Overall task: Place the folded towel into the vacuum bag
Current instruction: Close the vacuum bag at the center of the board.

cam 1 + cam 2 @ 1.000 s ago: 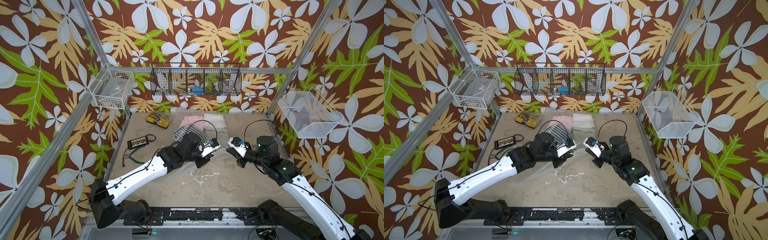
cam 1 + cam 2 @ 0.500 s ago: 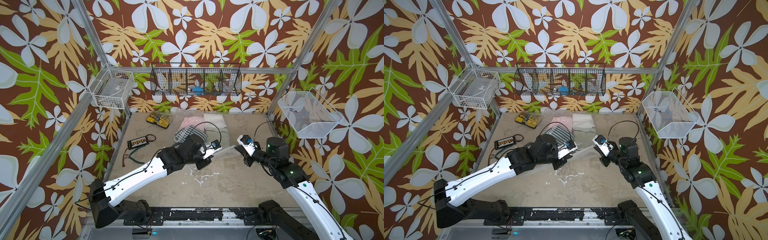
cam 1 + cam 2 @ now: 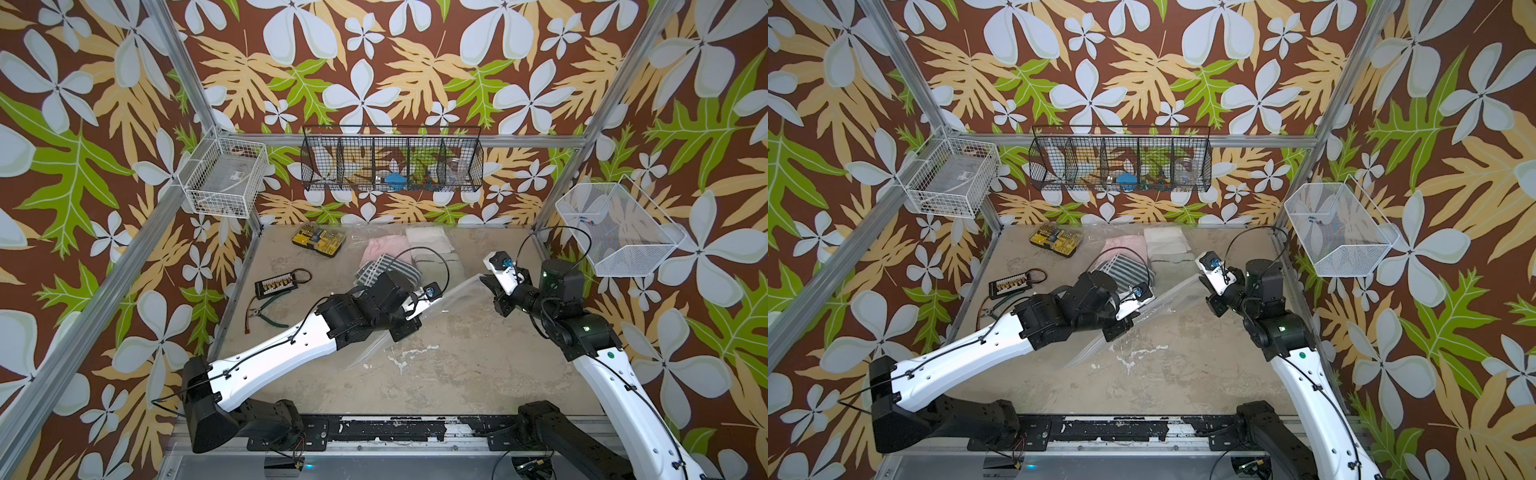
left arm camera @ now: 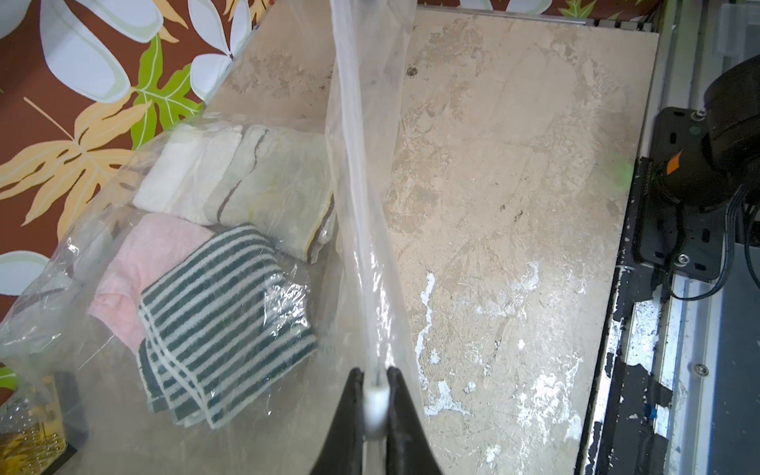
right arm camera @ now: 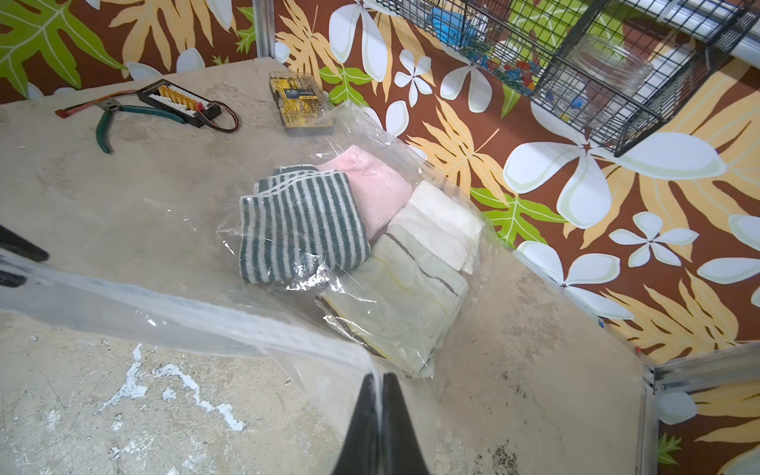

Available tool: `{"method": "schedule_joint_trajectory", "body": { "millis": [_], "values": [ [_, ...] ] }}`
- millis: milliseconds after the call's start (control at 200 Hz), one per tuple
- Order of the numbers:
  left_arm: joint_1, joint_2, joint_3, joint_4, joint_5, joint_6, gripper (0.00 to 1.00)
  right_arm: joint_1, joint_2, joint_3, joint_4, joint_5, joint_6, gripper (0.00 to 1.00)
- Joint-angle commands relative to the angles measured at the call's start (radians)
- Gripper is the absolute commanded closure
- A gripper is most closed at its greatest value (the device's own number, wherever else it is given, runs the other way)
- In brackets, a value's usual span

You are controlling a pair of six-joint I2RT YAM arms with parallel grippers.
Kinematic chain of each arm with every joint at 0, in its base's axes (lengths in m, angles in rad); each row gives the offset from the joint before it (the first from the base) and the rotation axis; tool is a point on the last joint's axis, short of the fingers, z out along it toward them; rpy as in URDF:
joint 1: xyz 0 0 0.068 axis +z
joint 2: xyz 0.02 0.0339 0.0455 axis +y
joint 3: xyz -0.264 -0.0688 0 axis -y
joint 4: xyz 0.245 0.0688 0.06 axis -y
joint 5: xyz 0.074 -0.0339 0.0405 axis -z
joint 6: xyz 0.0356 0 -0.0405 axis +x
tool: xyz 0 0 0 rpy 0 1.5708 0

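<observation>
The tan surface [image 3: 457, 374] fills the frame, and the vacuum bag [image 5: 185, 308] is spread from the far middle toward the centre, with its mouth edge lifted off the surface. Here's the change: a second ago the two arms were nearly nose to nose at mid-surface. Now the right arm [image 3: 582, 332] has swung out to the right, while the left arm [image 3: 291, 349] has hardly budged. That draws the zip strip [image 4: 353, 164] into a straight, taut line between them, which shows in both top views.

Inside the bag at the far centre, four folded towels lie in a cluster. The striped towel [image 4: 222, 320] overlaps the pink towel [image 4: 135, 263], and the pale green towel [image 4: 275, 193] sits just beside the white towel [image 4: 185, 172]. Plastic glints over all of them, so I'd call the loading done.

The right fingers [image 5: 370, 407] are pinched tight on the end of the bag's edge. The left fingers [image 4: 353, 395] stand narrow, clamped on the small white slider [image 4: 375, 401] that rides the strip.

My read is that this is tension for sealing. With the strip straight the slider should run cleanly, but any slack would let it snag.
</observation>
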State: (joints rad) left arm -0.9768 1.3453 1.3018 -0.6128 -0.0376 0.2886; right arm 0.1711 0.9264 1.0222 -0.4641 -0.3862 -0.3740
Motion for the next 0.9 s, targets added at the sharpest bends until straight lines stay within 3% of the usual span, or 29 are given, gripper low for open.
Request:
{"method": "schedule_joint_trajectory", "body": {
  "millis": [0, 896],
  "values": [
    [0.000, -0.007, 0.010, -0.171, -0.027, -0.023, 1.00, -0.026, 0.026, 0.032, 0.097, 0.142, -0.002, 1.00],
    [-0.007, -0.008, 0.007, -0.336, -0.018, -0.159, 1.00, -0.198, 0.268, 0.257, 0.198, 0.208, 0.039, 1.00]
  ]
}}
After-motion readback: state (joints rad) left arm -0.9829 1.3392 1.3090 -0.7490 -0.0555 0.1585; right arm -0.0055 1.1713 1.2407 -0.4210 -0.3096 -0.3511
